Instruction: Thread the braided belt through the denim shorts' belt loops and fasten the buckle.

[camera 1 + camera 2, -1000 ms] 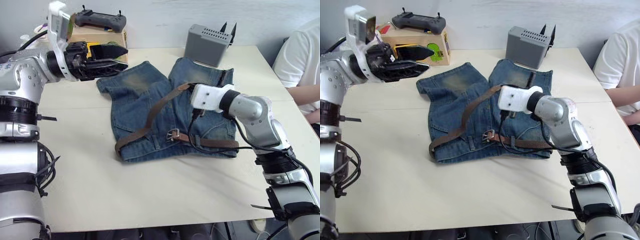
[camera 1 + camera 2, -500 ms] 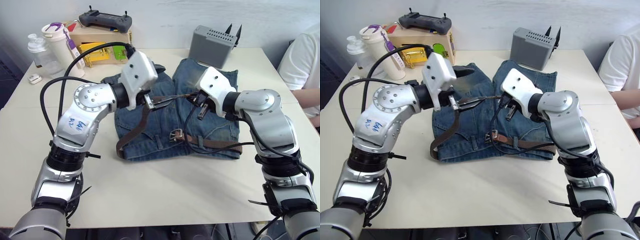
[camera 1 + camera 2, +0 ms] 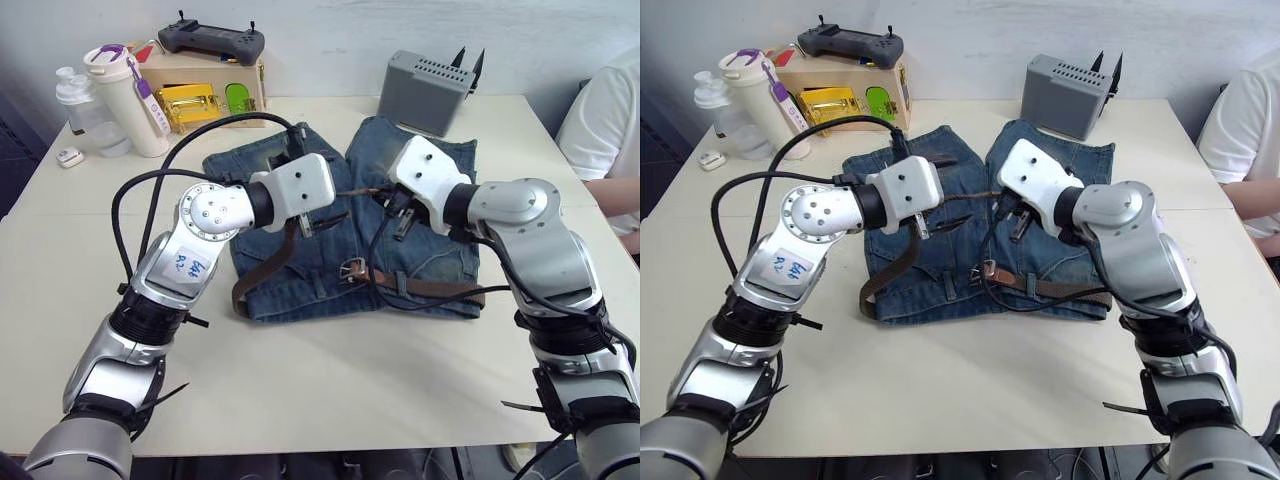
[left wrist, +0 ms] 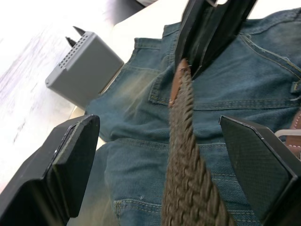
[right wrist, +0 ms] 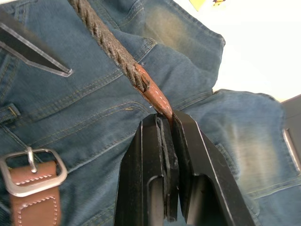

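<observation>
The denim shorts lie flat mid-table, waistband toward me. The braided belt lies across them; its silver buckle rests on the waistband near a belt loop. My right gripper is shut on the belt's tan leather tip, holding it lifted above the shorts. My left gripper faces it, open wide. The woven strap runs between the left fingers without touching them. In the left eye view the two grippers sit close together over the shorts.
A grey box stands behind the shorts. At the back left are a wooden box with a controller on it and two bottles. A person sits at the right edge. My right arm's black cable hangs above the waistband.
My left arm swung in from the raised far-left position to the shorts and now straddles the belt with open fingers. The right gripper kept hold of the belt tip. The camera shifted too.
</observation>
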Robot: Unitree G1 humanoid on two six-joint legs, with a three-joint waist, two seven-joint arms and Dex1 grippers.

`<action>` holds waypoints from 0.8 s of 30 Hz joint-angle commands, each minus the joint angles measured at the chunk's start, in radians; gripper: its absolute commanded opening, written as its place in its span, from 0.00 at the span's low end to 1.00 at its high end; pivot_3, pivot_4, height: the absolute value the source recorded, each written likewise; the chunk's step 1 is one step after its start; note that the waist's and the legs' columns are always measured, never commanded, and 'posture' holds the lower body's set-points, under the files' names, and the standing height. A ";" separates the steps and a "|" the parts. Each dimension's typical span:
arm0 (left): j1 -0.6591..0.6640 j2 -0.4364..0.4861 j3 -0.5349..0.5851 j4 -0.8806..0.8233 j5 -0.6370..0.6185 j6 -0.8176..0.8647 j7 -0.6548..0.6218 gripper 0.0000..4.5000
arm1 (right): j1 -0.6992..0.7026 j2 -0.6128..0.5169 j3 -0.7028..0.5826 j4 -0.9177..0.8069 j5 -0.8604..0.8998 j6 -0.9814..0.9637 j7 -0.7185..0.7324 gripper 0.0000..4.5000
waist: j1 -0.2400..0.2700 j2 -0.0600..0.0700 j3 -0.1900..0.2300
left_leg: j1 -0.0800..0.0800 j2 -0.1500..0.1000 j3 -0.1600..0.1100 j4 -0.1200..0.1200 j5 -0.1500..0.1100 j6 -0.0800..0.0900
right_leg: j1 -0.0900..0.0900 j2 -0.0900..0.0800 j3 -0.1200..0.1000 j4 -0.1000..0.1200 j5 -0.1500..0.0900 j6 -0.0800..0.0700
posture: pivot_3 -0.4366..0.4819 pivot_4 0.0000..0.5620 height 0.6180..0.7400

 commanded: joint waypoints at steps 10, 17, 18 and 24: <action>-0.080 -0.058 -0.021 -0.027 0.193 0.147 0.025 0.99 | -0.064 -0.001 0.108 -0.031 -0.277 -0.315 -0.171 0.00 | 0.000 0.000 0.000 | 0.000 0.000 0.000 0.000 0.000 0.000 | 0.000 0.000 0.000 0.000 0.000 0.000 | 0.48 0.27 0.96; -0.096 -0.107 -0.015 -0.063 0.263 0.262 0.057 0.99 | -0.038 0.036 0.117 -0.024 -0.349 -0.325 -0.191 0.00 | 0.000 0.000 0.000 | 0.000 0.000 0.000 0.000 0.000 0.000 | 0.000 0.000 0.000 0.001 0.000 0.000 | 0.48 0.27 0.96; -0.098 -0.106 -0.016 -0.066 0.271 0.268 0.056 0.99 | -0.036 0.038 0.116 -0.020 -0.353 -0.325 -0.191 0.00 | 0.000 0.000 0.000 | 0.000 0.000 0.000 0.000 0.000 0.000 | 0.000 0.000 0.000 0.001 0.000 0.000 | 0.48 0.27 0.96; -0.103 -0.105 -0.027 -0.099 0.305 0.300 0.033 0.99 | -0.028 0.044 0.095 0.011 -0.364 -0.319 -0.193 0.00 | -0.001 0.000 0.000 | 0.000 0.000 0.000 0.000 0.000 0.000 | 0.000 0.000 0.000 0.001 0.000 0.000 | 0.48 0.27 0.96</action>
